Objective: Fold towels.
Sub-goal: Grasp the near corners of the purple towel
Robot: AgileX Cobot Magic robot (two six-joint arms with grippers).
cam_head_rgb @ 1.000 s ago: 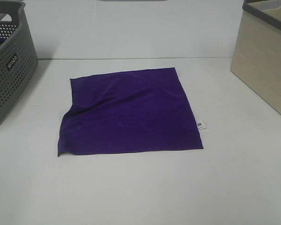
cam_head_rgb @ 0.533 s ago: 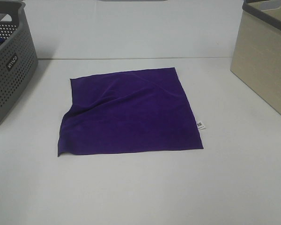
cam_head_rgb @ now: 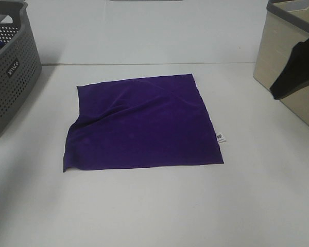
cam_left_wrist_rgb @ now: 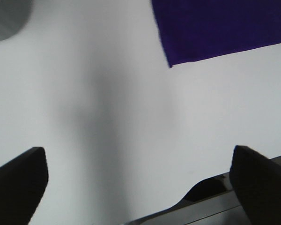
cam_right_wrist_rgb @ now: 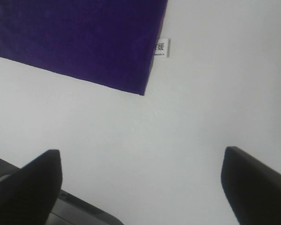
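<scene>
The deep purple towel (cam_head_rgb: pixel 141 123) lies spread flat on the white table, with a rumpled fold near its left side and a small white tag (cam_head_rgb: pixel 221 137) on its right edge. My right gripper (cam_head_rgb: pixel 293 72) shows as a black shape at the far right, in front of the beige bin and apart from the towel. In the right wrist view the gripper (cam_right_wrist_rgb: pixel 141 157) is open and empty above bare table, near the towel's tagged corner (cam_right_wrist_rgb: pixel 161 47). My left gripper (cam_left_wrist_rgb: pixel 138 154) is open and empty, with a towel corner (cam_left_wrist_rgb: pixel 220 26) beyond it. It is out of the high view.
A grey perforated basket (cam_head_rgb: pixel 10 67) stands at the far left and also shows in the left wrist view (cam_left_wrist_rgb: pixel 4 18). A beige bin (cam_head_rgb: pixel 278 36) with a dark rim stands at the far right. White table (cam_head_rgb: pixel 154 206) lies around the towel.
My right arm has come into the high view at the right edge, in front of the beige bin. The towel has not moved.
</scene>
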